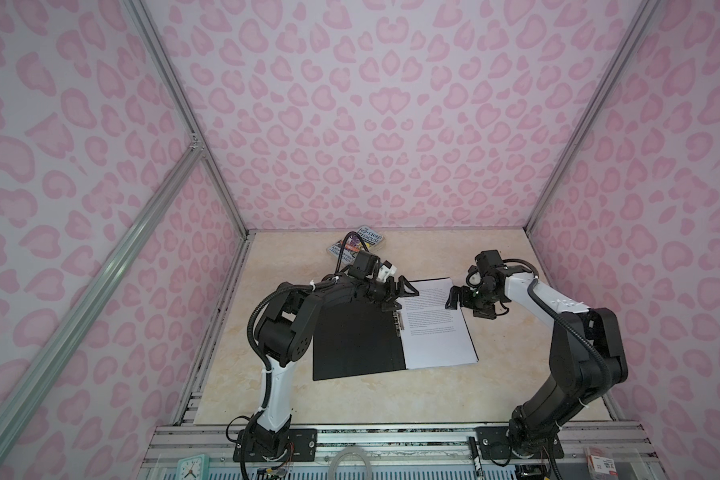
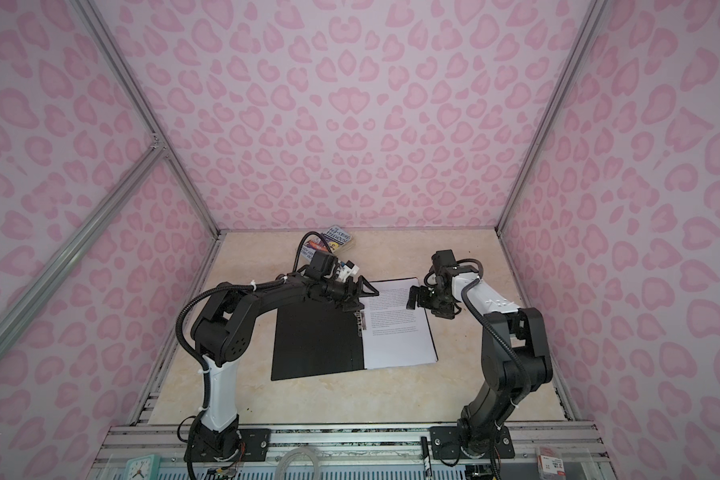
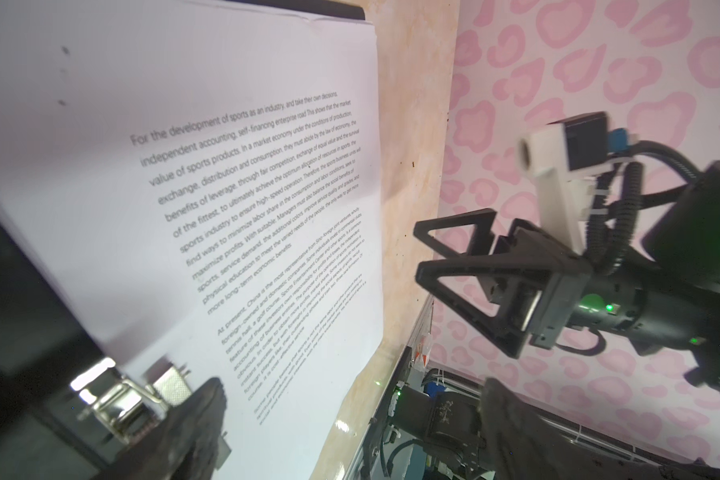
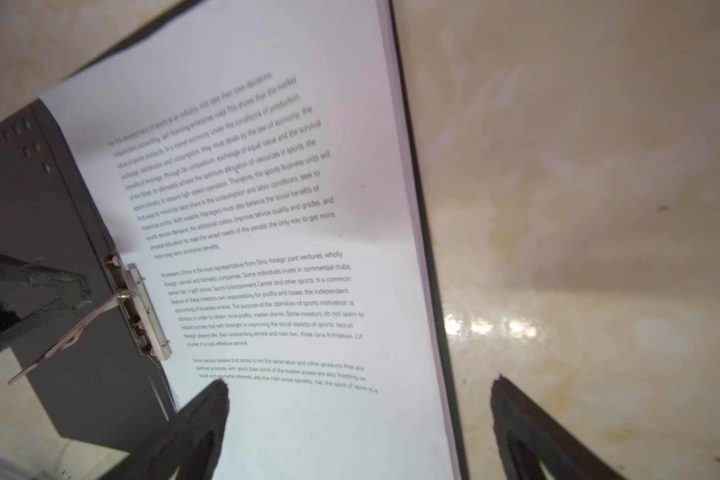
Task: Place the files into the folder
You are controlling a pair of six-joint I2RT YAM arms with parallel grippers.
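The folder (image 1: pixel 350 340) (image 2: pixel 312 340) lies open on the table, black inside up. The files (image 1: pixel 437 332) (image 2: pixel 395 336), a stack of white printed sheets, lie on its right half beside the metal spine clip (image 1: pixel 398 322) (image 4: pixel 138 307). The clip's lever (image 4: pixel 71 332) stands raised. My left gripper (image 1: pixel 400 293) (image 3: pixel 354 399) hangs open over the far end of the spine, one finger (image 4: pixel 51 286) close to the lever; I cannot tell whether they touch. My right gripper (image 1: pixel 454 297) (image 4: pixel 360 390) is open above the files' (image 4: pixel 267 208) right edge, holding nothing.
A colourful paperback book (image 1: pixel 360 245) (image 2: pixel 329 241) lies at the back of the table behind the left arm. Pink patterned walls close in three sides. A small clock (image 1: pixel 192 467) and other bits sit on the front rail by the arm bases.
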